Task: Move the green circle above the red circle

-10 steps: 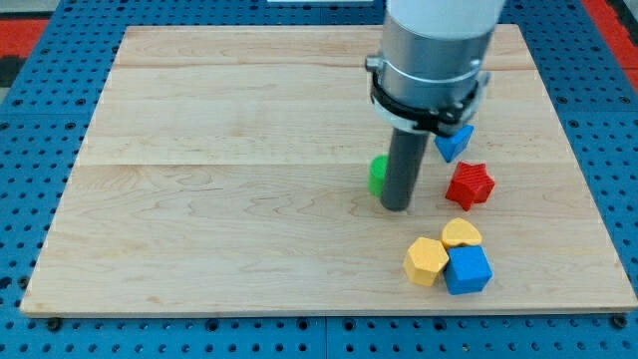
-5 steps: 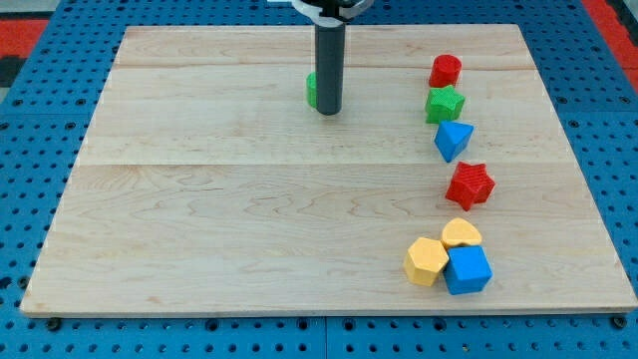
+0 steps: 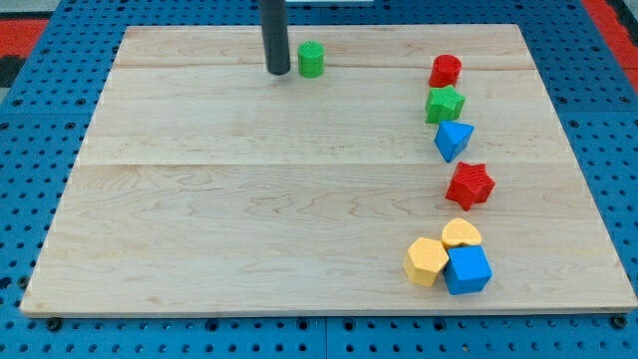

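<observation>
Blue pegboard (image 3: 40, 150) surrounds a pale wooden board (image 3: 249, 199) that fills most of the frame, with a strip of red (image 3: 25, 25) showing in the upper left corner. Next in size, the dark rod comes down from the top edge left of centre, and my tip (image 3: 278, 72) rests on the board near its top edge. This arm carries no claw, only the rod, so no jaw state applies. Just right of my tip, with a narrow gap between them, stands the green circle (image 3: 311, 60). Well to the right, at nearly the same height in the frame, sits the red circle (image 3: 445, 71). Directly below it, close together, come a green star (image 3: 445, 104) and a blue triangle (image 3: 454, 140), then a red star (image 3: 470, 184) slightly apart. In the lower right a blue cube (image 3: 468, 269), a yellow hexagon (image 3: 426, 261) and a yellow half-round block (image 3: 461, 233) are clustered, touching one another.
</observation>
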`<state>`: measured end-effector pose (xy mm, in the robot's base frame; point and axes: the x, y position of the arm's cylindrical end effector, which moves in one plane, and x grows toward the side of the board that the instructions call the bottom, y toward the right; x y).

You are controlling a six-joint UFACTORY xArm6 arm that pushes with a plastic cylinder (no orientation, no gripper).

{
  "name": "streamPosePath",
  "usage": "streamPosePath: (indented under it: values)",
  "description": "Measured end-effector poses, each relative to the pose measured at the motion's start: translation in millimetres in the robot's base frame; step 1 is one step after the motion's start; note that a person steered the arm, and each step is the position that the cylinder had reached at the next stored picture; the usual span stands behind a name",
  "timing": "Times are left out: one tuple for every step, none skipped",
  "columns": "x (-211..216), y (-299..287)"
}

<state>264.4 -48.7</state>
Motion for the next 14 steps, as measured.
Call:
streamPosePath:
  values:
    - [-12.8,-11.0]
    - [-16.9,67.7]
    - [-2.9,52.3]
    - [36.6,56.3]
    - [-2.7,75.1]
    - [-20.0,121.1]
    - [-28.3,143.9]
    - [6.6,143.2]
    - [25.6,149.7]
    - [40.9,137.2]
    - [42.7,144.9]
    - [41.9,156.3]
    - [20.3,163.0]
    - [-13.9,185.0]
